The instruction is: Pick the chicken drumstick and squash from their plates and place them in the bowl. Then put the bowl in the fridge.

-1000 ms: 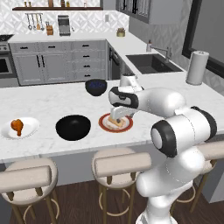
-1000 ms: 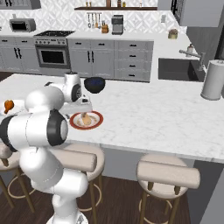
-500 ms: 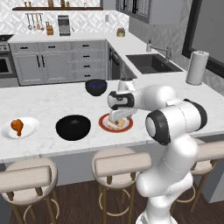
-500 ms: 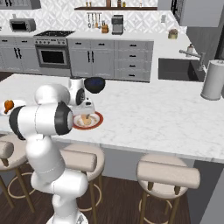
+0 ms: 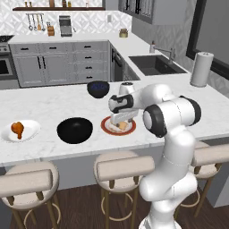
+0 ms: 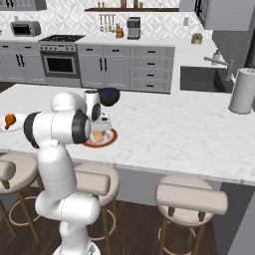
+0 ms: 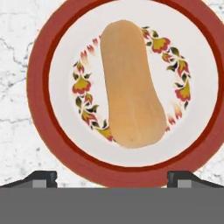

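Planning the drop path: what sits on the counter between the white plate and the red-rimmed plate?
The black bowl, seen in the left base view.

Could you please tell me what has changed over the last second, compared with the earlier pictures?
The arm has swung its elbow in and lowered the gripper closer over the squash on the red-rimmed plate. The fingers are spread wide, and nothing has been taken hold of. The drumstick on its white plate, the black bowl and the blue bowl stayed put.
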Robot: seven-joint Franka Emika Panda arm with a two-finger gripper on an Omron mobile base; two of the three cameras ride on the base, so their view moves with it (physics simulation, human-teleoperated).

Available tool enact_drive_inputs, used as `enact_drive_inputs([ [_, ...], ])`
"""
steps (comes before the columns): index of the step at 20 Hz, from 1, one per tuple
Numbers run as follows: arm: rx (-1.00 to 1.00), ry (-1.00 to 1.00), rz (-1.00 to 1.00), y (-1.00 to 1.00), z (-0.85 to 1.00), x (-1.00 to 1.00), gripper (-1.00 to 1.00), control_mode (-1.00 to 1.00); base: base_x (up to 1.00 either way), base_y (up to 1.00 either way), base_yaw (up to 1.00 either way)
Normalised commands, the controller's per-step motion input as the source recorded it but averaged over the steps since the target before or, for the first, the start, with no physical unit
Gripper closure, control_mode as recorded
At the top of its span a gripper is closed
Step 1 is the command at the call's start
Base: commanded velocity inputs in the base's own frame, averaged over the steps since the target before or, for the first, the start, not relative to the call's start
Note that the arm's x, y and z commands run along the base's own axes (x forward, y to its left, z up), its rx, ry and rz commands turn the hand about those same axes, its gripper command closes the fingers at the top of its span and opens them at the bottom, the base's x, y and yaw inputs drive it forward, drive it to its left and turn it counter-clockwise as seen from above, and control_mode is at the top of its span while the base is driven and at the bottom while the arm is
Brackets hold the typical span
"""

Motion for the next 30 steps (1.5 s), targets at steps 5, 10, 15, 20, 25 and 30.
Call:
enact_drive_inputs([
  [5,0.0,-0.02,0.0,0.0,-0.31,0.27,-1.0,-1.0,0.0,0.0,0.0],
  [10,0.0,-0.01,0.0,0.0,-0.24,0.3,-1.0,-1.0,0.0,0.0,0.0],
  [15,0.0,-0.02,0.0,0.0,-0.22,0.24,-1.0,-1.0,0.0,0.0,0.0],
  [20,0.0,-0.03,0.0,0.09,-0.13,-0.02,1.0,-1.0,0.0,0.0,0.0],
  [25,0.0,-0.03,0.0,0.01,0.04,-0.17,1.0,-1.0,0.0,0.0,0.0],
  [30,0.07,-0.06,0.0,0.09,0.57,-0.79,1.0,-1.0,0.0,0.0,0.0],
])
